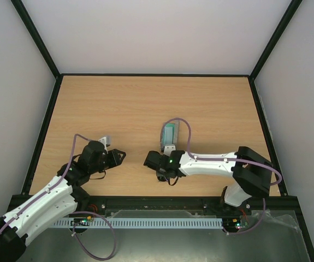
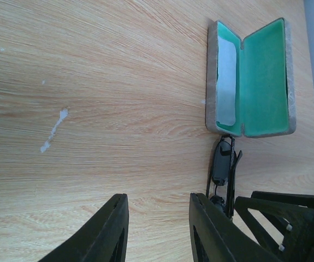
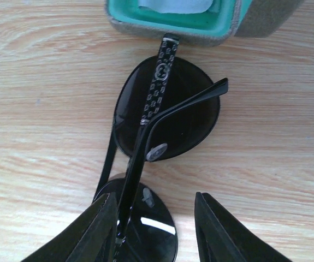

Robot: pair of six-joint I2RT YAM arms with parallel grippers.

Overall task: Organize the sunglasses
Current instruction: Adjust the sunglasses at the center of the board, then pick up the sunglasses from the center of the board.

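Wood table (image 1: 146, 103) | case (image 2: 249, 76) open beside sunglasses (image 3: 167, 114) | right end effector (image 3: 154, 229) released astride them | left end effector (image 2: 159, 229) released

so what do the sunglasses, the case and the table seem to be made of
Sunglasses: dark glossy lenses that catch reflections, glass or plastic. The thin black frame looks like metal, and one arm has a patterned silvery inlay.
Case: grey, fabric-like textured outside with a matte green, felt-like lining.
Table: light wood grain, probably laminate judging by its smooth, even surface.

The left arm (image 1: 42, 204) and right arm (image 1: 206, 162) are white-shelled with black joints and looping lilac cables (image 1: 189, 136).
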